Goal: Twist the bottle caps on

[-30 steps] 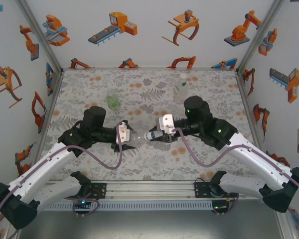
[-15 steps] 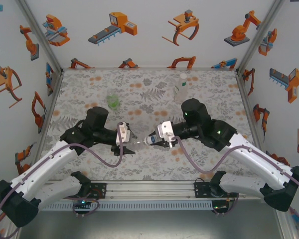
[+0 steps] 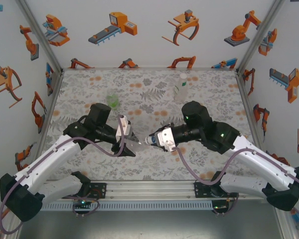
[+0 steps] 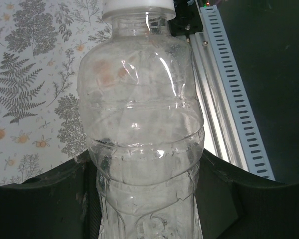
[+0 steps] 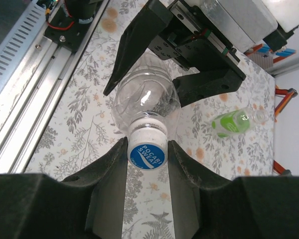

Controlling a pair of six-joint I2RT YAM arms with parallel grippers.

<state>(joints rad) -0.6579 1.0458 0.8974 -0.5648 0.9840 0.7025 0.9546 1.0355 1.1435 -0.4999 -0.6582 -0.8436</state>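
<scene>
- We see the left gripper (image 3: 128, 144) clenched on the clear bottle (image 3: 139, 143). It holds the body between dark fingers (image 4: 45, 199).
- The clear bottle is held tilted above the table (image 3: 149, 89), between the two arms, with its neck pointing to the right arm.
- In the left wrist view we look along this bottle. It is see-through and ribbed, and the fern pattern of the table shows behind it.
- The right gripper (image 5: 147, 158) is closed tight on the cap (image 5: 147, 153), with one finger on each side of it.
- The cap is white with a blue printed disc on top. It sits on the mouth of the clear bottle, and its rim meets the neck.
- From the left wrist we see the same cap as a white band at the far end of the bottle.
- The green bottle (image 3: 112, 101) rests on the table beyond the left arm, well apart from both grippers. We cannot tell whether it is capped.
- The labelled bottle (image 3: 181, 87) stands upright near the far right of the table, beyond the right arm, with a white top on it.
- A slotted metal rail (image 4: 229, 99) runs along the near edge of the table, below the held bottle.
</scene>
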